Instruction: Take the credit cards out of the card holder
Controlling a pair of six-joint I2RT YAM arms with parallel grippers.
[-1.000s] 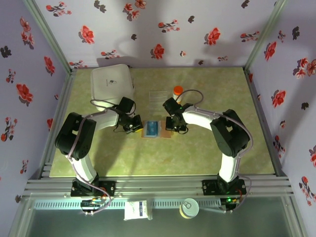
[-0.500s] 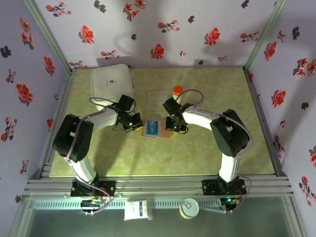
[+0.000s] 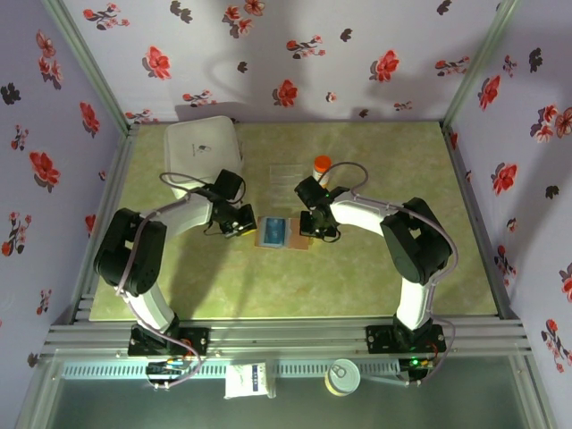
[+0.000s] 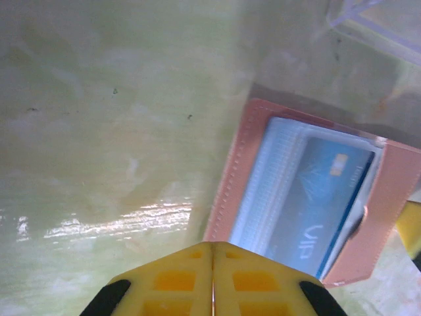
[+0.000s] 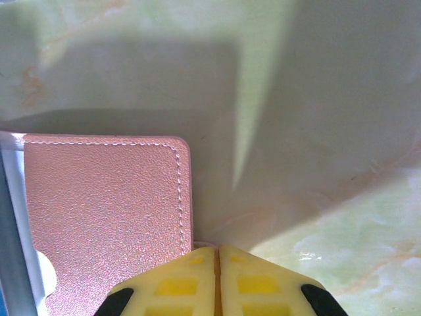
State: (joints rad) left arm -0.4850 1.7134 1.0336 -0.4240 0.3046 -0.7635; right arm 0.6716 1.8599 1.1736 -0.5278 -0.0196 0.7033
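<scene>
credit cards [image 4: 316, 197] in card holder [image 4: 396, 194], between left end effector [image 3: 239, 227] and right end effector [image 3: 315, 231]

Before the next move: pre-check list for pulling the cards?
1. Card holder lying open on the table: ok.
2. Credit cards located: ok, blue card face up in the holder's pocket, none out yet.
3. Left jaws ready to grasp: not ok, shut and empty at the holder's near corner.
4. Right jaws ready to grasp: not ok, shut by the holder's outer edge.
5. Holder pinned against sliding: cannot tell whether either arm touches it.
6. Orange-capped bottle apart from the holder: ok.
</scene>
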